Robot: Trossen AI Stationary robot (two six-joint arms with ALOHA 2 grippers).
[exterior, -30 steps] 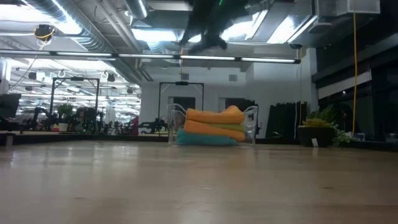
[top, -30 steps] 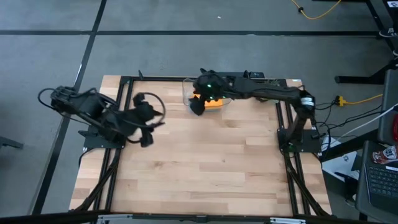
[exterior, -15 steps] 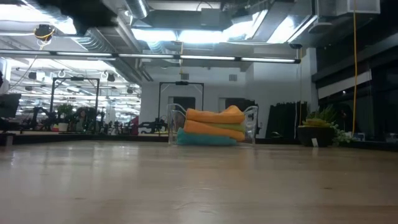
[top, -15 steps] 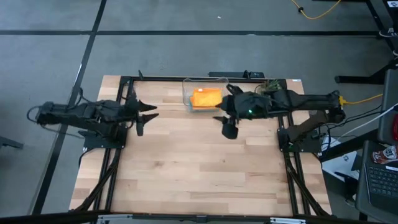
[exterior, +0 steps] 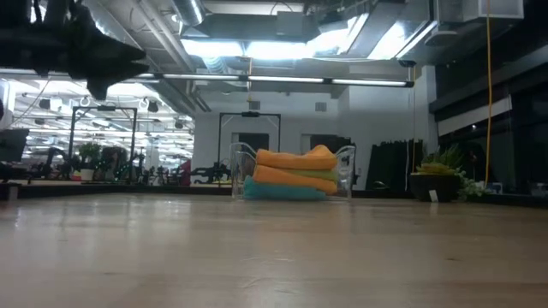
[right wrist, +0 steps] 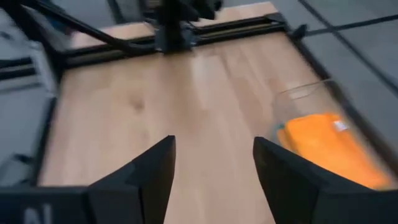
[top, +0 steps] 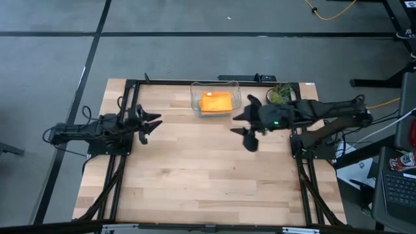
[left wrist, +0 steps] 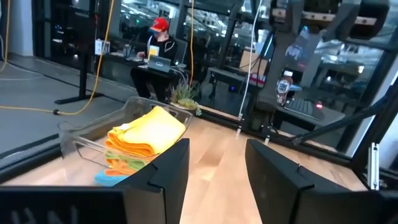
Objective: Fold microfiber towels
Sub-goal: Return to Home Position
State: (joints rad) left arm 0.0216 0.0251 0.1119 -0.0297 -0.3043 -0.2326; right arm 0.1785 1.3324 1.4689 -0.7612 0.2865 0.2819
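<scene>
From the remote desk I see the folded microfiber towels (exterior: 294, 175) stacked in the clear plastic bin (top: 195, 97) at the far edge of the plank-wood table (top: 208, 175), plush orange over lime green over teal. My left gripper (top: 150, 125) hangs above the table's left side, dark fingers partly open and empty; my right gripper (top: 243, 129) hovers near the bin, a little wider

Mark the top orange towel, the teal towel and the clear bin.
top orange towel (top: 216, 103): high view, middle of its upper face.
teal towel (exterior: 278, 193): low view, its front edge at the stack's bottom.
clear bin (top: 194, 97): high view, its bare wall beside the towels.
</scene>
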